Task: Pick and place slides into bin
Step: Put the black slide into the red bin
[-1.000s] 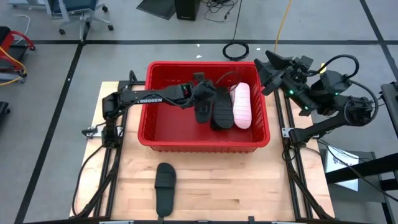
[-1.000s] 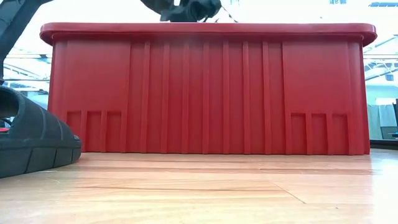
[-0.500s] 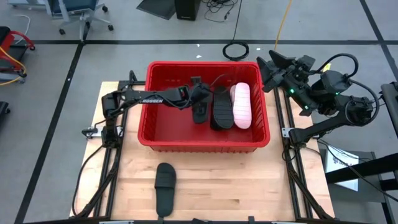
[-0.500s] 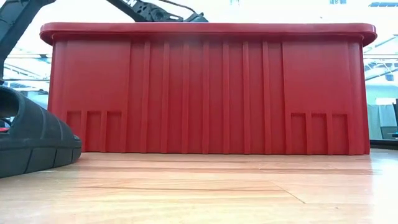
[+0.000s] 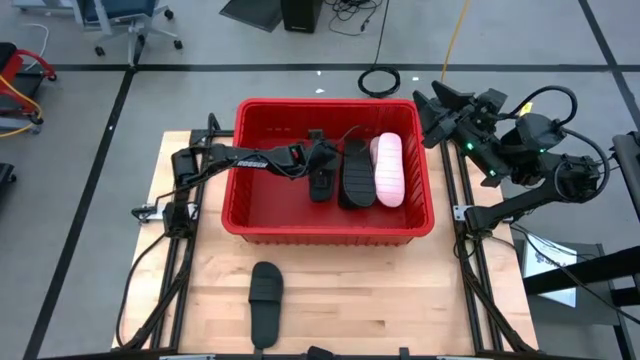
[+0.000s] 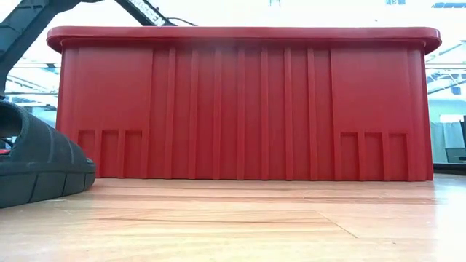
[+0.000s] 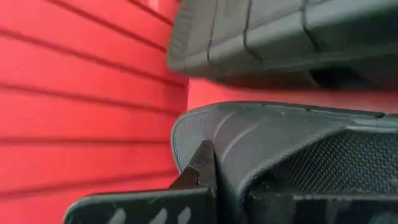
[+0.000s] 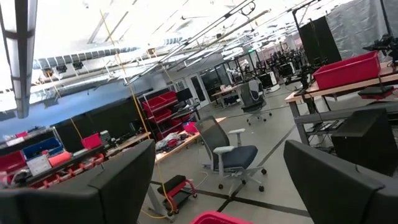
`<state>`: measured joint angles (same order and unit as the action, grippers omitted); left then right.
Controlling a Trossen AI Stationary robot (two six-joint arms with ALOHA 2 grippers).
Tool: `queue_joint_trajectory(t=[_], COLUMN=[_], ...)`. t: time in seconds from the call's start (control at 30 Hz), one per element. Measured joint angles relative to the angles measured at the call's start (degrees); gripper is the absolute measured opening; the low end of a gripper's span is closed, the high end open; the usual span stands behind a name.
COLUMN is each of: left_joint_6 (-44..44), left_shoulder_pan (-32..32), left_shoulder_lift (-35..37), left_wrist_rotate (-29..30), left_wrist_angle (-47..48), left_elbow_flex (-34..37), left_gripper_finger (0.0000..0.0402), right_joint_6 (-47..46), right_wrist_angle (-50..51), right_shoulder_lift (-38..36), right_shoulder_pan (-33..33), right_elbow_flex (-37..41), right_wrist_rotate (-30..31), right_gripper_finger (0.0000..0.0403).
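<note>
Left to right in the overhead view: the left arm reached from the counter (image 5: 400, 290) edge over the rim of the red bin (image 5: 256, 215), its left claw (image 5: 318, 178) clamped on a black sandal (image 5: 320, 180) that had sunk lower into the bin than a second before, when it hung higher above the rim; by this reading the sandal was about to be let go. Beside it lay a second black sandal (image 5: 356, 172) and, touching that one, a pink sandal (image 5: 388, 168). One black sandal on the counter (image 5: 265, 297) remained to be fetched. The right claw (image 5: 432, 108) waited beyond the bin's right rim, fingers apart and empty. The left wrist view alone showed a finger (image 7: 198, 171) pressed against the held sandal's edge, near the bin's ribbed wall. The table-level view showed the bin's outer wall, part of the counter sandal and part of the left arm.
</note>
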<state>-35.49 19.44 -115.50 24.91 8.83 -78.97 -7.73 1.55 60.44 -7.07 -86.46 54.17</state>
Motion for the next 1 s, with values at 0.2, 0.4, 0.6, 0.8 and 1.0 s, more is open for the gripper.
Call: queue_joint_trajectory(t=[0.2,0.4,0.6,0.8,1.0], left_joint_6=[-1.6,-2.1,-2.2,-2.6,-2.4], left_shoulder_pan=[0.0,0.0,0.2,0.7,0.7], left_shoulder_lift=[-2.6,-2.9,-2.9,-2.9,-2.9], left_wrist_rotate=[0.4,0.0,-0.5,-0.9,-1.0], left_wrist_angle=[0.3,-2.6,-3.9,-4.8,-5.7], left_elbow_flex=[0.0,0.0,0.0,0.0,0.0], left_gripper_finger=[0.0,0.0,0.0001,0.0029,0.0094], right_joint_6=[-0.8,-1.2,-1.2,-1.2,-1.1], right_wrist_angle=[0.1,0.4,0.2,0.4,0.4], right_shoulder_lift=[0.0,0.3,0.8,0.8,0.8], right_shoulder_pan=[0.0,0.0,0.0,0.0,0.0], right_elbow_flex=[0.0,0.0,0.0,0.0,0.0], right_wrist_rotate=[-0.1,0.0,0.0,0.0,-0.1], right_gripper_finger=[0.0348,0.0348,0.0348,0.0348,0.0348])
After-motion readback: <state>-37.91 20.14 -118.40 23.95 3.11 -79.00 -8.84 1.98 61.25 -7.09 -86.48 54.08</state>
